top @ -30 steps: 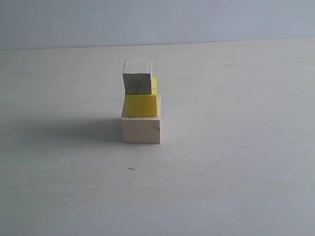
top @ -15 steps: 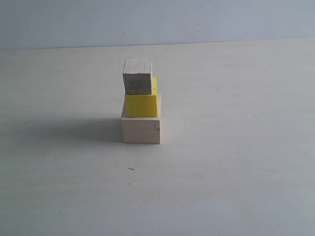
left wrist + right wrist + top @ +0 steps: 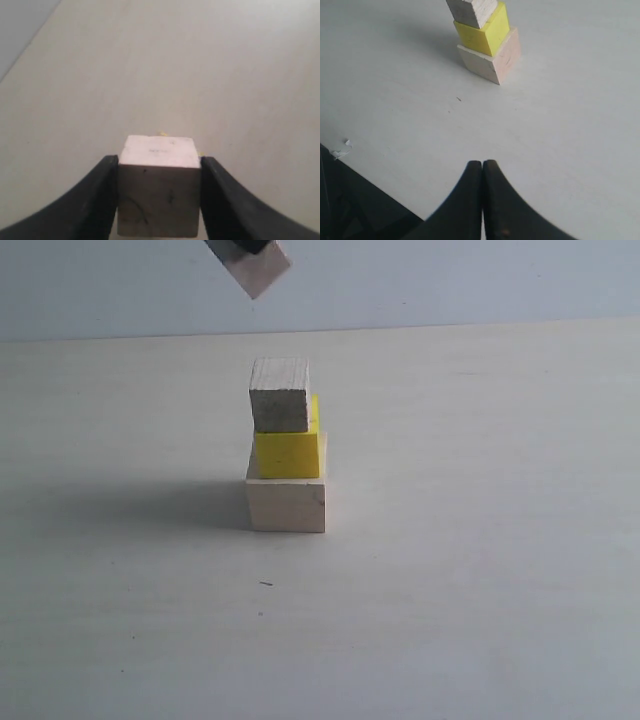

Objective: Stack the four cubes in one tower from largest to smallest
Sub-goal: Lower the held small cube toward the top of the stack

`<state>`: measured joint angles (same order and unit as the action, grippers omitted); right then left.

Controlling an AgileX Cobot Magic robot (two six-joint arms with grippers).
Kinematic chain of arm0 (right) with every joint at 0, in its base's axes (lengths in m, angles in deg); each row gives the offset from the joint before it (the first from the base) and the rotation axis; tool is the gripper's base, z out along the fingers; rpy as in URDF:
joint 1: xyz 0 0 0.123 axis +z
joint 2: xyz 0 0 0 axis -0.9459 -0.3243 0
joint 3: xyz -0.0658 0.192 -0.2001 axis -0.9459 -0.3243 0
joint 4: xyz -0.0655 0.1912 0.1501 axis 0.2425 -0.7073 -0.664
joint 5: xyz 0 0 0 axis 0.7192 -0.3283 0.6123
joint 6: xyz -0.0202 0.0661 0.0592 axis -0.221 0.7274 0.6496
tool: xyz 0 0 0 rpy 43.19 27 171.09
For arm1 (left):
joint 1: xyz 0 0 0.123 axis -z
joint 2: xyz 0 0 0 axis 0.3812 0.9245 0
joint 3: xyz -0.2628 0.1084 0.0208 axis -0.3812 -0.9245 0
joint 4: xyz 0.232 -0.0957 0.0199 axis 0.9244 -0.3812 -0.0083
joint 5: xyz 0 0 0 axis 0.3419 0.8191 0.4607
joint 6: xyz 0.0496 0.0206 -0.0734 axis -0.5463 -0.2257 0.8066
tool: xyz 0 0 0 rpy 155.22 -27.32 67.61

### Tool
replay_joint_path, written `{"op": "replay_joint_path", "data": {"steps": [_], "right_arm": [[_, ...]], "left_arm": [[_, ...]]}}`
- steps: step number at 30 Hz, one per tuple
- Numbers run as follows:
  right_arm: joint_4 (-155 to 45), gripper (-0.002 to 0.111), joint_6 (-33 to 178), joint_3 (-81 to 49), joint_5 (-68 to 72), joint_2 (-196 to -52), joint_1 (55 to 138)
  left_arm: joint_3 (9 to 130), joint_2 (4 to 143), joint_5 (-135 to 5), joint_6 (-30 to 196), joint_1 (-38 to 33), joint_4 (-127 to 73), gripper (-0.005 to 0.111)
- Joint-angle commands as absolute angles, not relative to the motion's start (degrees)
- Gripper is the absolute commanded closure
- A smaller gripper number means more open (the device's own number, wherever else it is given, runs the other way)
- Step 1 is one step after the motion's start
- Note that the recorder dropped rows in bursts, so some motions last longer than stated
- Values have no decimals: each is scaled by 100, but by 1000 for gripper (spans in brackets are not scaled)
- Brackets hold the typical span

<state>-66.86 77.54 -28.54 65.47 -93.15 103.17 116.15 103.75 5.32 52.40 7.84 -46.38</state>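
Wooden cube (image 3: 260, 272) corner-down in left tool (image 3: 159, 172)

Pale table (image 3: 480, 590): large wooden cube (image 3: 287, 506) (mid-table).

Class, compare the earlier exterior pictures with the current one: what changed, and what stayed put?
The left claw, shut on the fourth cube, has come into view at the top edge, above the other three. The large pale cube, yellow cube and small cube on top stayed as they were.

Pale matte tabletop (image 3: 480, 620) w/ plain blue-grey wall (image 3: 450, 280) behind, soft diffuse light
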Motion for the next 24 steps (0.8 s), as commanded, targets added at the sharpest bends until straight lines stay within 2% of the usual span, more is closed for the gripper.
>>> {"op": "replay_joint_path", "data": {"steps": [1, 8, 24], "right_arm": [[-6658, 108, 7748, -2865, 6560, -9318, 10342], [-6658, 108, 7748, -2865, 6572, -9318, 10342], [-6637, 108, 7702, -2865, 6544, -9318, 10342]], "left_arm": [[11656, 10680, 516, 5133, 1146, -4548, 107], [11656, 11100, 516, 5419, 1601, -3233, 107], [11656, 10951, 516, 3997, 1879, -3012, 107]]}}
